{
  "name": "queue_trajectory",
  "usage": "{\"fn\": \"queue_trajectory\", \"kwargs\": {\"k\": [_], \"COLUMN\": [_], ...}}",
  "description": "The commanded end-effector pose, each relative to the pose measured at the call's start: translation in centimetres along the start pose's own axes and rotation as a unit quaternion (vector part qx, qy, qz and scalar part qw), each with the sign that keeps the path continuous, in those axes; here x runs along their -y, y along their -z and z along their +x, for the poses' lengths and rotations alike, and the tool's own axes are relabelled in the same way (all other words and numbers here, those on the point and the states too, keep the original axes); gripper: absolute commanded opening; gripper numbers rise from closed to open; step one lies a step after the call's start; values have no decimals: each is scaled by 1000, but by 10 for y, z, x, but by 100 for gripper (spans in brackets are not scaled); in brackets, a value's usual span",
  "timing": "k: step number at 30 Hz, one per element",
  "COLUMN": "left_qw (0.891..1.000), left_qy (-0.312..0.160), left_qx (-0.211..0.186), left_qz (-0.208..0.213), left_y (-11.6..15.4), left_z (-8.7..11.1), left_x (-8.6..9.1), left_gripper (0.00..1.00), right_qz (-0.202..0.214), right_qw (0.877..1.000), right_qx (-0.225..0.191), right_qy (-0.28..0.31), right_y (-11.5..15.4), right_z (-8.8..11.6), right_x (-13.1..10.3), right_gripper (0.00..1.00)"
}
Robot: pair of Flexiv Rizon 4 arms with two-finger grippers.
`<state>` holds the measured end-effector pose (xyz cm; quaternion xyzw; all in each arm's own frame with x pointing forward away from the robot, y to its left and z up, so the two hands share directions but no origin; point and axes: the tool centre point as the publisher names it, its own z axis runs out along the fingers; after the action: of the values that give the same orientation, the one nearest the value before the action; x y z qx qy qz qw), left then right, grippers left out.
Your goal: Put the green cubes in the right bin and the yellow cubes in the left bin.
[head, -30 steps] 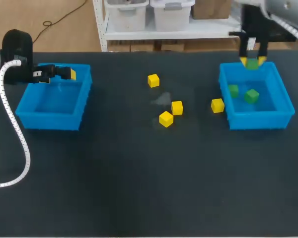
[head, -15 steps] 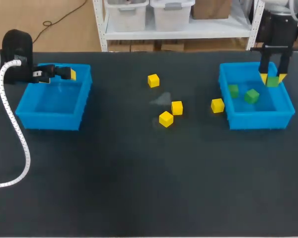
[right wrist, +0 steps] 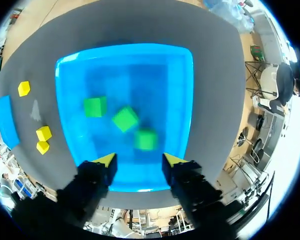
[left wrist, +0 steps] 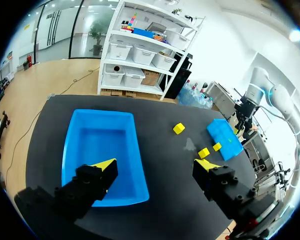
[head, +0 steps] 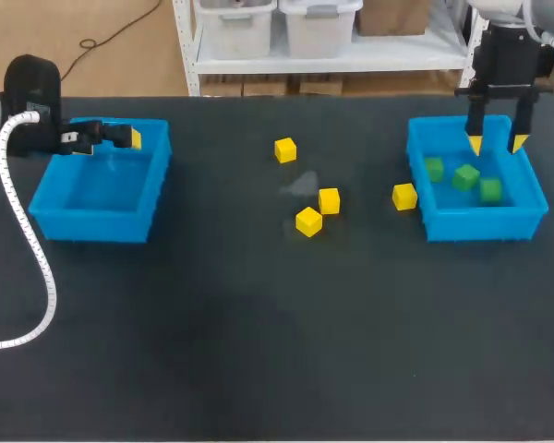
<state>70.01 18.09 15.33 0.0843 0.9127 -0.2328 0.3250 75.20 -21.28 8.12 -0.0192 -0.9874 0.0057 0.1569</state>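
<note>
Lying inside the blue plastic right bin (head: 480, 221) are three green cubes (head: 465, 176), beneath my right gripper (head: 497, 144), its fingers spread and empty. Four yellow cubes (head: 329, 200) sit left of that bin; far beyond them my left gripper (left wrist: 155, 165) gapes empty.

Three green cubes (head: 465, 177) in right bin (head: 480, 224)

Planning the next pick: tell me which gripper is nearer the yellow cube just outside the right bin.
Right. The right gripper hangs over the right bin, just beyond the yellow cube outside its wall; the left gripper is over the left bin, across the table.
</note>
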Motion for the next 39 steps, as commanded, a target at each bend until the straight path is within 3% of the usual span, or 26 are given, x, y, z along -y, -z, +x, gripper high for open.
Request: {"fn": "queue_trajectory", "kwargs": {"k": [1, 16, 19, 23, 28, 32, 39], "left_qw": [1000, 1000, 999, 994, 982, 963, 926], "left_qy": [-1, -1, -15, -66, -151, -232, -316], "left_qx": [4, 4, -48, -85, -114, -137, -207], "left_qz": [8, 8, -2, -3, 2, 18, 15], "left_y": [0, 0, -11, -24, -46, -70, -129], "left_z": [2, 2, -11, -37, -61, -66, -59], "left_x": [-3, -3, -11, 0, 33, 60, 71], "left_gripper": [100, 100, 100, 100, 100, 100, 100], "right_qz": [-10, -11, -11, -11, -11, -11, -11], "right_qw": [914, 914, 914, 914, 914, 914, 914], "right_qx": [405, 407, 407, 407, 407, 407, 407], "right_qy": [3, 6, 6, 6, 6, 6, 6], "right_y": [4, 6, 6, 6, 6, 6, 6], "right_z": [9, 10, 10, 10, 10, 10, 10], "right_x": [5, 5, 5, 5, 5, 5, 5], "right_gripper": [100, 100, 100, 100, 100, 100, 100]}}
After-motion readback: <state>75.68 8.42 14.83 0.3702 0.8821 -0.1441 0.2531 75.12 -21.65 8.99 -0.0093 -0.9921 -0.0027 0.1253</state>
